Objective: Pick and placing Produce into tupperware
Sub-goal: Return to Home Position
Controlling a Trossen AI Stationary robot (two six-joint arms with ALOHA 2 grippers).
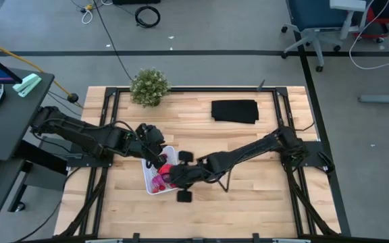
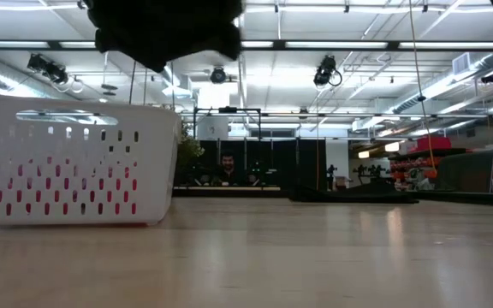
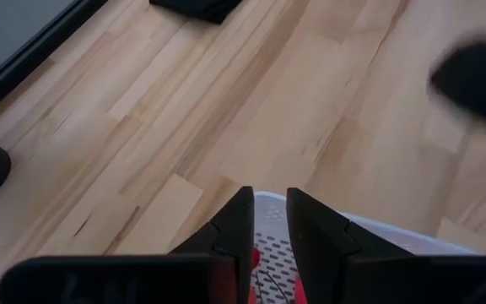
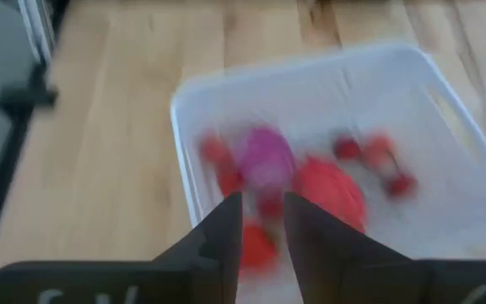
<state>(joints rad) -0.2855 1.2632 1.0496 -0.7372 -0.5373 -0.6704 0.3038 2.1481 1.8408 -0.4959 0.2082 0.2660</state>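
Observation:
The white tupperware stands on the wooden table, left of centre. It holds the produce: a purple-magenta ball, a larger red oblong and several tiny red pieces. My right gripper hovers over the container from the table's right, its fingers almost together with nothing between them. My left gripper hovers over the container's far rim, also nearly shut and empty. In the low view the tupperware shows red pieces through its slotted wall.
A bushy green plant stands at the table's far left. A flat black cloth lies at the far right of centre. Bare wood lies near and right of the container. A person shows far off in the room.

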